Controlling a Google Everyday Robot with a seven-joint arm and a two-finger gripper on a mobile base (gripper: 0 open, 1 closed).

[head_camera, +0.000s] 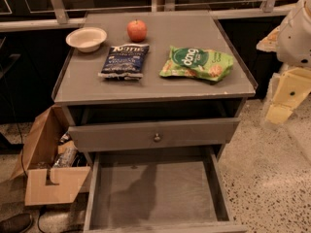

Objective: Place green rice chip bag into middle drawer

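The green rice chip bag [197,63] lies flat on the right half of the grey cabinet top [155,89], its round logo facing up. The middle drawer [153,193] is pulled far out below, and its flat floor is bare. My gripper [281,108] hangs at the right edge of the camera view, off the cabinet's right side. It is higher than the cabinet top, well apart from the bag, and holds nothing.
A dark blue chip bag [124,61], a red apple [137,30] and a white bowl [86,38] also sit on the cabinet top. The knobbed drawer [156,135] above the middle drawer stands slightly out. A cardboard box [48,169] sits on the floor at the left.
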